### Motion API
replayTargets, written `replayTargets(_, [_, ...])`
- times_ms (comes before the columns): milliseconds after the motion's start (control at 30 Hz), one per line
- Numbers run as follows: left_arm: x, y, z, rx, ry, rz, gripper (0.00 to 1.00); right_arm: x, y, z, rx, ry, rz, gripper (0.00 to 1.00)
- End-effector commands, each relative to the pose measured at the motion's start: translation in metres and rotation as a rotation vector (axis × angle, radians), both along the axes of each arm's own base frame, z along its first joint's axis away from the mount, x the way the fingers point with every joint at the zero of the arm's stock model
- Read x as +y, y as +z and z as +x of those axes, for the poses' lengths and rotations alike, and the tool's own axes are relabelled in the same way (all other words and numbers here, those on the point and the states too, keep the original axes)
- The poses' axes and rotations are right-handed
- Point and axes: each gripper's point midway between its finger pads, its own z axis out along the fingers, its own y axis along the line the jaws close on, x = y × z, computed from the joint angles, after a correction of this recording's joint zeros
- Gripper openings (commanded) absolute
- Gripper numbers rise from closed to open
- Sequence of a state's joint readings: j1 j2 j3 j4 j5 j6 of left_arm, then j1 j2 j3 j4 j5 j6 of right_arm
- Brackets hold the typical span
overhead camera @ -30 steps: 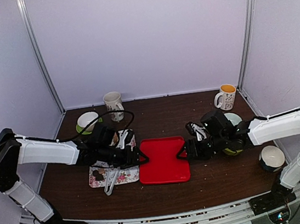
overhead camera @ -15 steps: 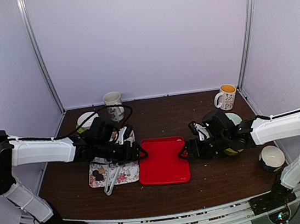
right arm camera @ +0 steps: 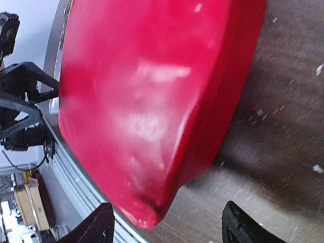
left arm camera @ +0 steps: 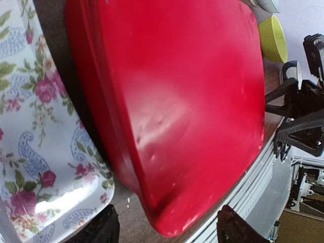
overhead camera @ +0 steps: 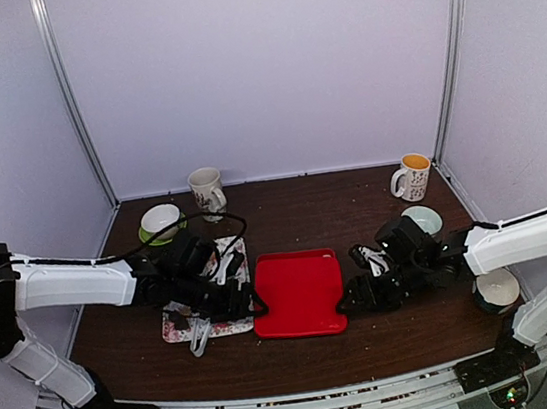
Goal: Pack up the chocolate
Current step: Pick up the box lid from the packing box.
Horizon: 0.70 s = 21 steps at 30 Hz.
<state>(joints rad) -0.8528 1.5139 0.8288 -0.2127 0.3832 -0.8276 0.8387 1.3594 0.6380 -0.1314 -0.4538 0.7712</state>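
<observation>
A red tray (overhead camera: 298,294) lies flat on the dark brown tabletop (overhead camera: 295,212). Just beside the red tray's left edge sits a floral tray (overhead camera: 180,325), with a thin strip of bare wood between the two. Metal tongs (overhead camera: 200,337) poke off the floral tray's near edge. Behind the red tray and to its left stand a patterned white mug (overhead camera: 207,190) and a white-and-green bowl (overhead camera: 160,221). Behind it to the right stands a mug with an orange inside (overhead camera: 413,176). A pale bowl (overhead camera: 423,218) lies nearer the red tray on that side, and a white bowl (overhead camera: 495,287) sits well to its right.
</observation>
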Motion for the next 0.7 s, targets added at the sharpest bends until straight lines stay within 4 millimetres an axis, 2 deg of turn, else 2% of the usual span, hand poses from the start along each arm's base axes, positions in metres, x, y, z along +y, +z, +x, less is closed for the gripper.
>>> replayTargets(0, [-0.004,0.009,-0.016,0.053,-0.005,-0.100,0.68,0.015,0.008,-0.022,0.043,0.078,0.074,0.72])
replayTargets(167, [-0.007,0.002,-0.017,0.081,-0.002,-0.110,0.62,0.023,0.003,-0.028,0.088,0.073,0.119,0.71])
replayTargets(300, [-0.017,0.003,-0.016,0.098,-0.006,-0.161,0.61,0.028,0.001,-0.030,0.117,0.076,0.153,0.70])
replayTargets(433, [-0.018,-0.005,-0.013,0.096,0.002,-0.147,0.60,0.036,0.002,-0.037,0.158,0.090,0.232,0.72])
replayTargets(567, [-0.023,-0.005,-0.012,0.095,-0.012,-0.164,0.59,0.040,0.011,-0.033,0.130,0.085,0.280,0.67])
replayTargets(667, [-0.023,-0.005,-0.013,0.097,-0.016,-0.165,0.57,0.043,0.024,-0.030,0.096,0.086,0.325,0.59])
